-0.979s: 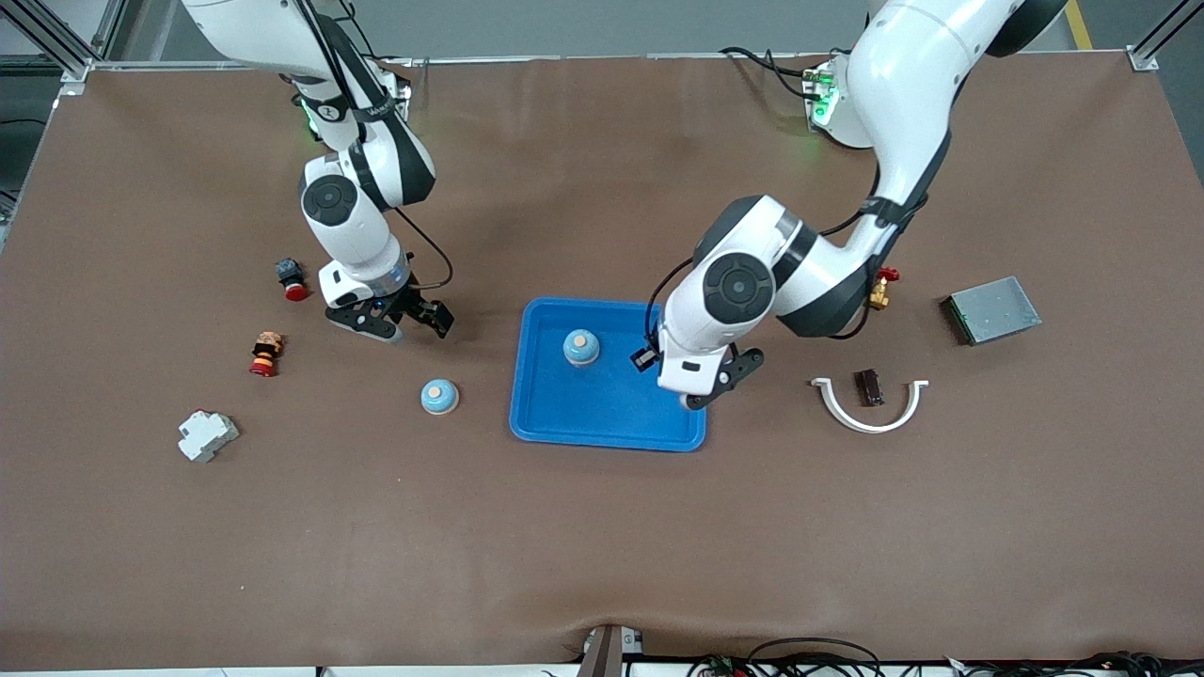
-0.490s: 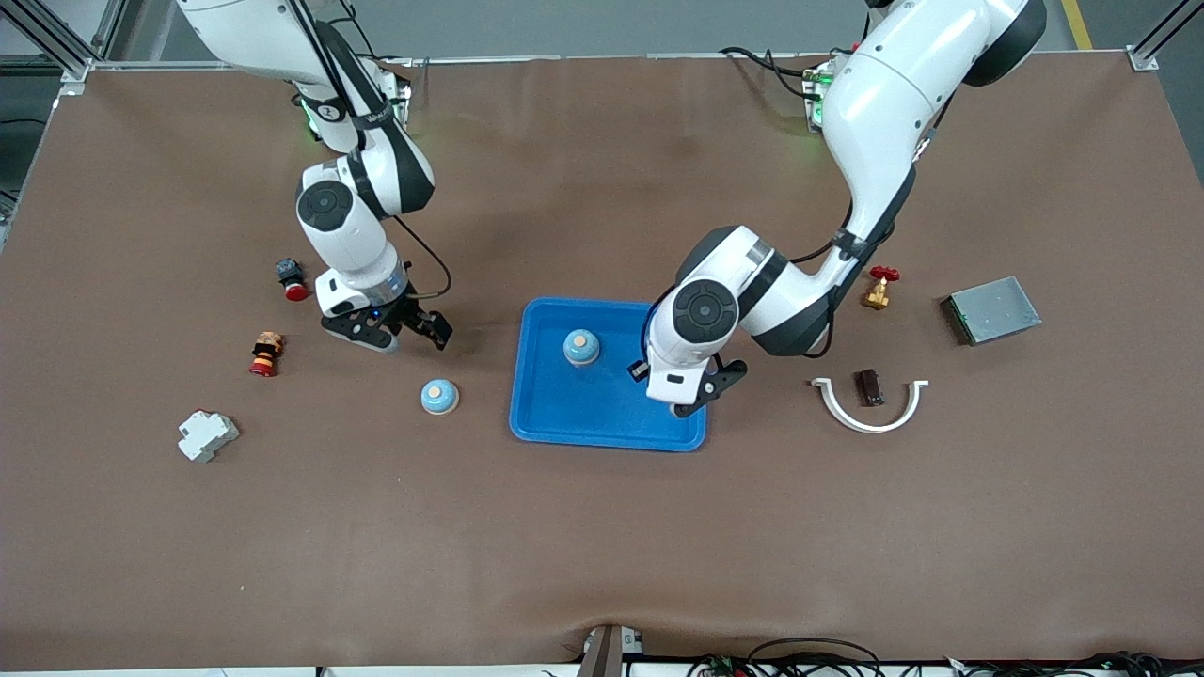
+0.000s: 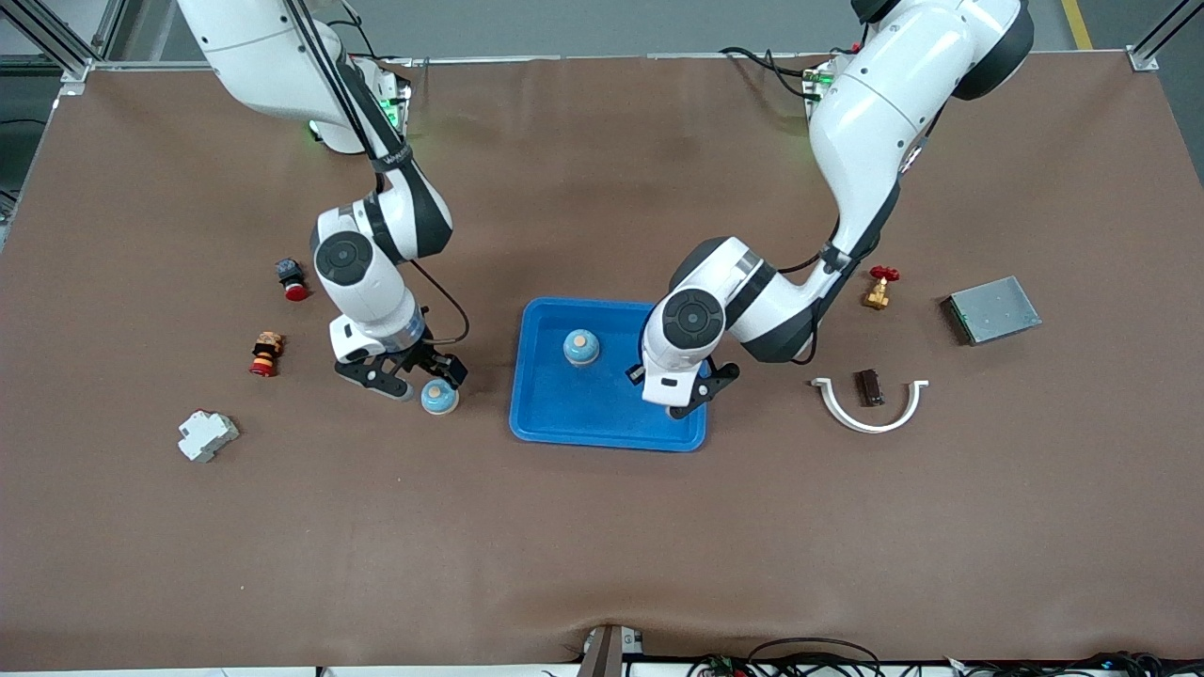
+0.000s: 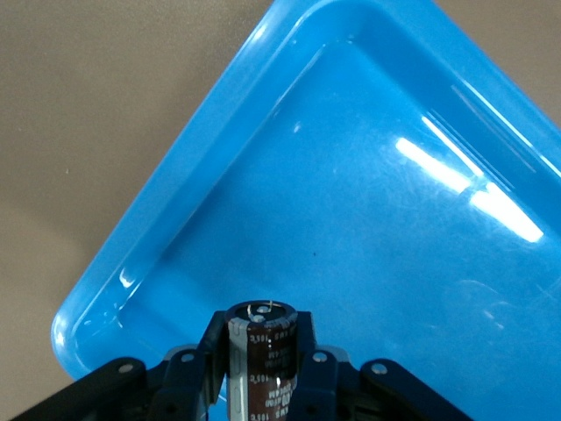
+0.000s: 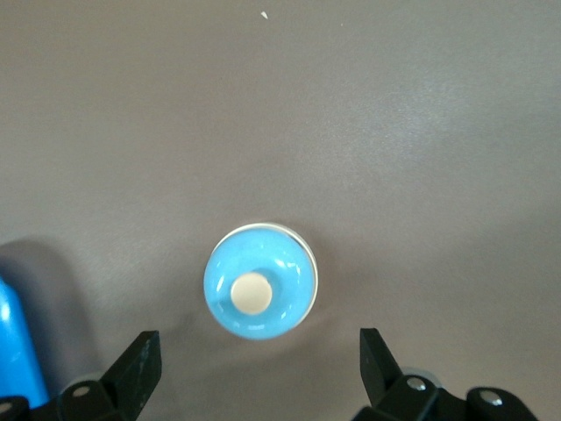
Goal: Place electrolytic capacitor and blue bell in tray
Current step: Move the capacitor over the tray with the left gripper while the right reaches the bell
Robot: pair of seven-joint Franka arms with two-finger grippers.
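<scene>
Now, from the front view: your right arm has swung down and toward the camera in the last second, and its right pincer has gone from hovering over bare table to sitting right over the loose blue bell, which rests on the table beside the tray at the right arm's end. Meanwhile your left arm has lowered, so the left pincer now hangs closer to the tray's floor. That puts both halves of the job in play at once — one drop, one pick. A second bell already sits in the tray.

Over to the left wrist view: the left pincer is pinching the electrolytic capacitor, upright, dark sleeve between the fingers, with the glossy blue tray floor directly beneath and a rounded corner close by. I judge it's not released yet — the part looks held above the floor.

Right wrist view: the right pincer is spread wide, fingertips either side of the bell and not touching it. The bell lies just ahead of the gap, so you'd likely need a small advance before closing.
</scene>
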